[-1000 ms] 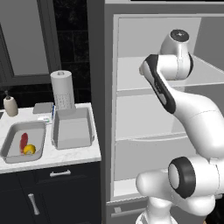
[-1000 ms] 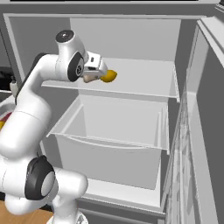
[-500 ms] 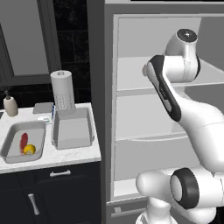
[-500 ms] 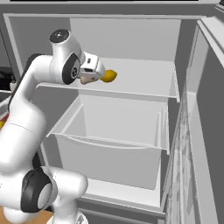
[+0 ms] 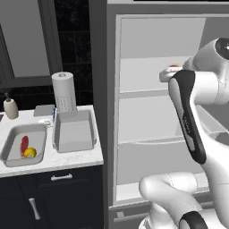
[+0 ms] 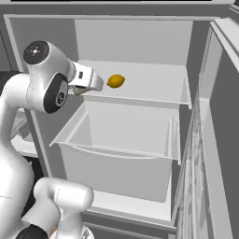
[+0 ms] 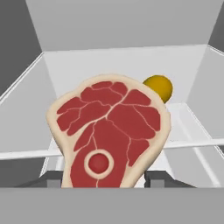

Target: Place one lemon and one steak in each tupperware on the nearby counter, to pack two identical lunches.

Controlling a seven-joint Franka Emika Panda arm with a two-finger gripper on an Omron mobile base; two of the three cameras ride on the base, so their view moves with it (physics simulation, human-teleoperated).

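Note:
In the hand view a thick steak (image 7: 109,135), pink-red with a beige rim, stands between the fingers of my gripper (image 7: 105,177), which is shut on it. A lemon (image 7: 159,87) lies behind it on the white fridge shelf, apart from the steak. From the right base the gripper (image 6: 95,84) sits just left of that lemon (image 6: 115,81). From the left base the steak (image 5: 173,68) shows as a red patch at the hand. On the counter (image 5: 67,157) the left tupperware (image 5: 9,154) holds a dark-red steak strip (image 5: 23,145) and a lemon (image 5: 30,153); the right tupperware (image 5: 74,134) shows bare.
The fridge stands open, with a clear drawer (image 6: 121,135) under the shelf and its door (image 6: 210,140) swung out at the right. A paper towel roll (image 5: 64,91) and a soap bottle (image 5: 10,108) stand at the back of the counter.
The gripper has drawn back a little from the lemon with the steak in it, and its jaws narrowed. The lemon stayed in place on the shelf.

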